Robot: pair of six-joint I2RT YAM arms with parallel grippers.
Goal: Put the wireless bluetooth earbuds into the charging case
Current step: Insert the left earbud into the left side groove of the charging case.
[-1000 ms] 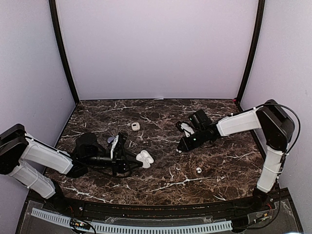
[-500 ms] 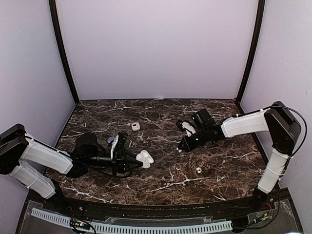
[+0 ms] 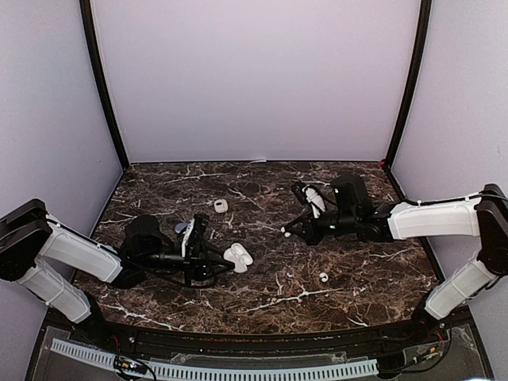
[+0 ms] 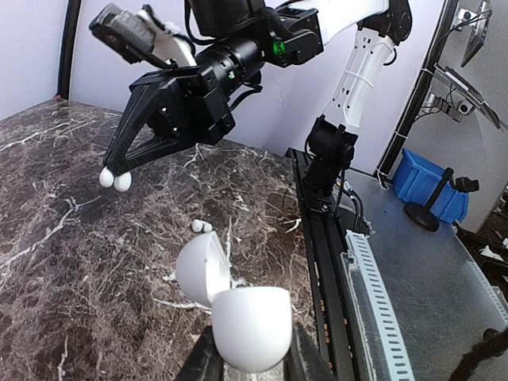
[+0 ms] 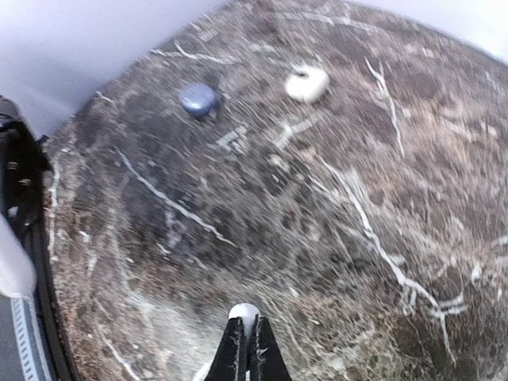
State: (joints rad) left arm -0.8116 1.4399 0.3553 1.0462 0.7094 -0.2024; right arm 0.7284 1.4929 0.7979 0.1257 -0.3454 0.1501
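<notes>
Left wrist view, right fingers (image 4: 141, 152) pinching earbud (image 4: 115, 180), long axis crosswise, left fingers (image 4: 300, 363) clamping open charging case (image 4: 248, 327).

Table top (image 3: 262, 294): dark brown marble-pattern slab with white veins. Small cream oval pebble-shaped case (image 3: 221, 205) lies flat toward the back left. Blue oval case (image 5: 198, 98) lies near it, not touching. Pale lilac walls (image 3: 254, 79) on three sides. White slotted cable duct (image 3: 214, 369) runs along the near edge. Blue plastic bin (image 4: 427, 178) sits off the table.

The light was soft and even. The top and left wrist views looked sharp. The right wrist view was blurry and smeared.
</notes>
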